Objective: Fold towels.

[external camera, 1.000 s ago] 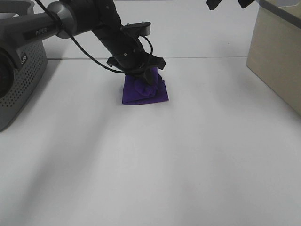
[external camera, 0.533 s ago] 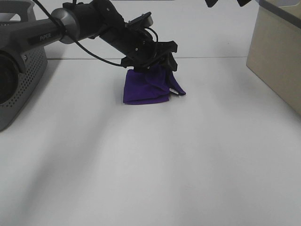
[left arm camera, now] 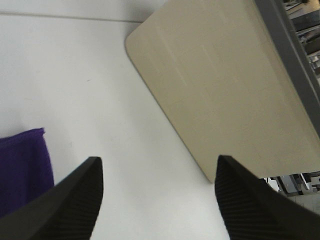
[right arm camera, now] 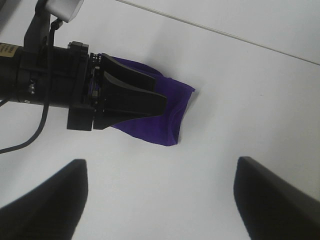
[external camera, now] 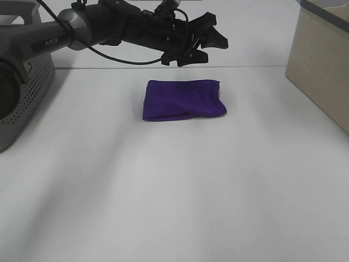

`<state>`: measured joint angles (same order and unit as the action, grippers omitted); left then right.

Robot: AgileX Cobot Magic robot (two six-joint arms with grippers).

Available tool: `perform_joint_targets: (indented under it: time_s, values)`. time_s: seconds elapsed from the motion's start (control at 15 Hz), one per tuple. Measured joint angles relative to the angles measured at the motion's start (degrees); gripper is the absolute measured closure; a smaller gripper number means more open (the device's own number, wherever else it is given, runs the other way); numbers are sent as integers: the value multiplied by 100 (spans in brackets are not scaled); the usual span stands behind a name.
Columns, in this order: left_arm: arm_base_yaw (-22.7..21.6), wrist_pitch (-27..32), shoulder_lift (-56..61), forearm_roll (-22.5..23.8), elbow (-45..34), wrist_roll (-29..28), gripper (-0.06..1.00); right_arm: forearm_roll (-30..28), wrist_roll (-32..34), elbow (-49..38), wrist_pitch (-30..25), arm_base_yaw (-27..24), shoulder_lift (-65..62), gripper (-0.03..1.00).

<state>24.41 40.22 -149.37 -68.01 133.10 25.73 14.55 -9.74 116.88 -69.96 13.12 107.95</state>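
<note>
The purple towel [external camera: 182, 100] lies flat on the white table [external camera: 180, 185] as a folded rectangle, wider than it is deep. My left gripper [external camera: 215, 50] is open and empty, hanging above and just behind the towel's right end. In the left wrist view the gripper [left arm camera: 159, 165] shows two spread fingers [left arm camera: 75, 200], with a towel corner [left arm camera: 22, 170] at one edge. My right gripper [right arm camera: 161, 165] is open and empty, high above the table. Its view shows the towel [right arm camera: 170, 117] partly under the left gripper [right arm camera: 160, 100]. No white tag shows.
A beige box [external camera: 322, 65] stands at the table's right edge and also shows in the left wrist view [left arm camera: 225, 90]. A grey perforated basket [external camera: 22, 93] stands at the far left. The left arm [external camera: 109, 27] stretches across the back of the table.
My left gripper let go of the towel, then rose and moved right. The bunched towel has spread rightward and now lies flat.
</note>
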Motion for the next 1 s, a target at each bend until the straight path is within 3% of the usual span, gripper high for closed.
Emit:
perform_joint_targets:
  time_s: [0.13, 0.27, 0.33, 0.4, 0.47, 0.53, 0.6, 0.67, 0.73, 0.8, 1.0]
  values:
    - [-17, 11, 34, -321, 6, 733, 35, 0, 0, 0, 0, 0, -17, 18]
    - [-155, 218, 327, 172, 6, 728, 35, -80, 0, 0, -6, 0, -126, 18]
    - [-292, 384, 590, 779, 6, 464, 35, -189, 0, 0, -6, 0, -183, 18]
    - [-441, 556, 905, 1639, 6, -17, 35, -298, 29, 0, -6, 0, -246, 18]
    - [-561, 814, 1255, 2813, 6, -613, 35, -332, 57, 0, -6, 0, -264, 18]
    - [-584, 957, 1387, 3449, 6, -859, 35, -390, 172, 0, -6, 0, -281, 18]
    - [-613, 1942, 1879, 5598, 23, -1908, 35, -504, 241, 0, -6, 0, -286, 18]
    - [-613, 2412, 2000, 6320, 23, -2292, 35, -590, 309, 0, -6, 0, -309, 18]
    - [-636, 2767, 2097, 6921, 23, -2498, 35, -665, 355, 0, -6, 0, -355, 18]
    - [-705, 2899, 2177, 7225, 23, -2573, 35, -779, 470, 0, -6, 0, -407, 18]
    - [-1060, 2922, 2447, 7317, 23, -2647, 35, -1026, 859, 0, -6, -264, -424, 18]
